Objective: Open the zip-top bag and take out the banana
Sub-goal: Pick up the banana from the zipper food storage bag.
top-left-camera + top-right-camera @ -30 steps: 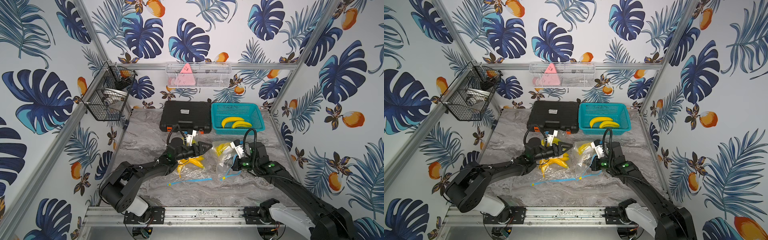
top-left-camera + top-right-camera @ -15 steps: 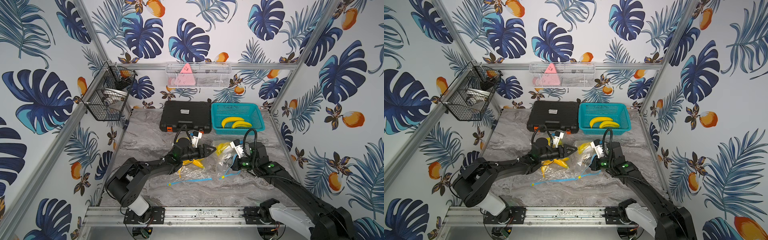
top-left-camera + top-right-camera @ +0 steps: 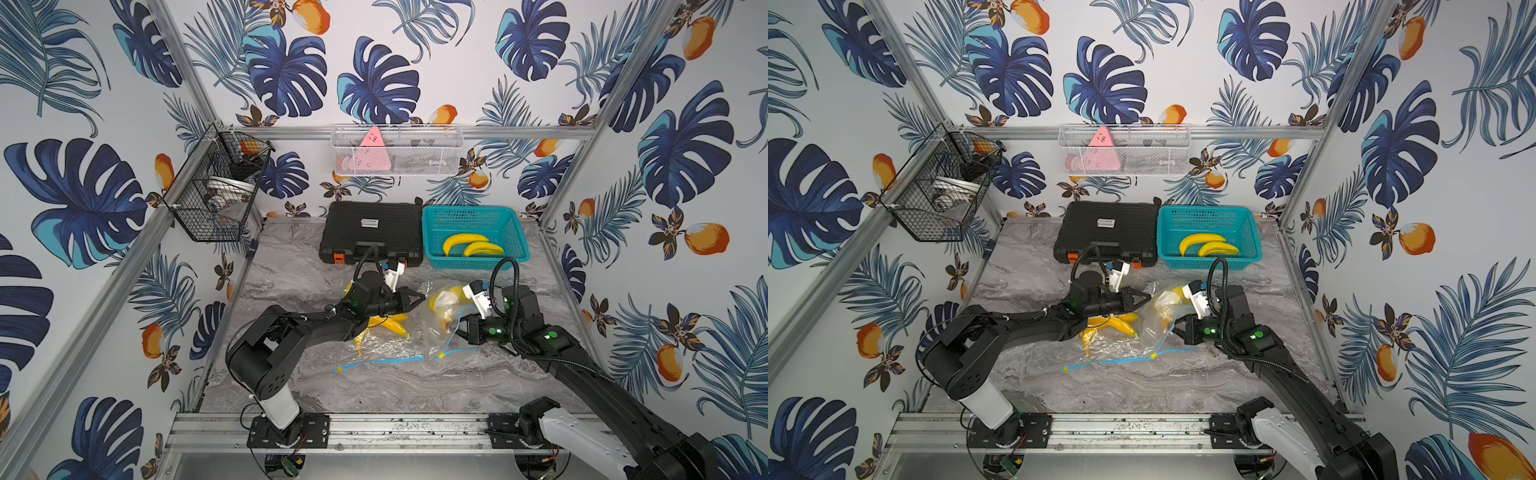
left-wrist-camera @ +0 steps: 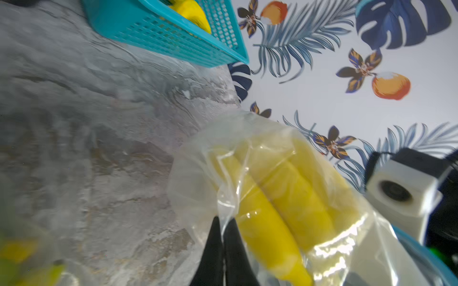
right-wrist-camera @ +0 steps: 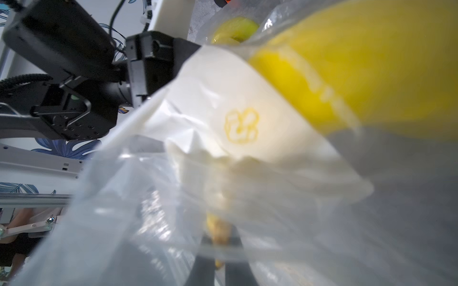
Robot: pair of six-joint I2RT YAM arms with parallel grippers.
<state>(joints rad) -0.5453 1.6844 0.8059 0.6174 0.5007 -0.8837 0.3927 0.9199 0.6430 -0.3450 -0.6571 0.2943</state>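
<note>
The zip-top bag point(image 3: 441, 322), with the bananas point(image 4: 285, 198) inside, is being held just in front of the teal basket point(image 3: 469, 216). Its film is being pinched by the fully closed left claw point(image 3: 421, 296) and its zipper end by the closed right claw point(image 3: 460, 329), probably so the mouth can be pulled apart.

Case point(image 3: 371, 239), basket point(image 3: 478, 264) block rear; zip-top bag point(image 3: 437, 332) centre; front tabletop point(image 3: 374, 392) free.

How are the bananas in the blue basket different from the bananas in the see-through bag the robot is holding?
The basket bananas lie bare in the open teal basket at the back of the table; the bagged bananas are wrapped in a clear bag. Nothing touches the basket bananas, while the left gripper and right gripper each pinch that clear bag. Both are yellow and curved.
</note>
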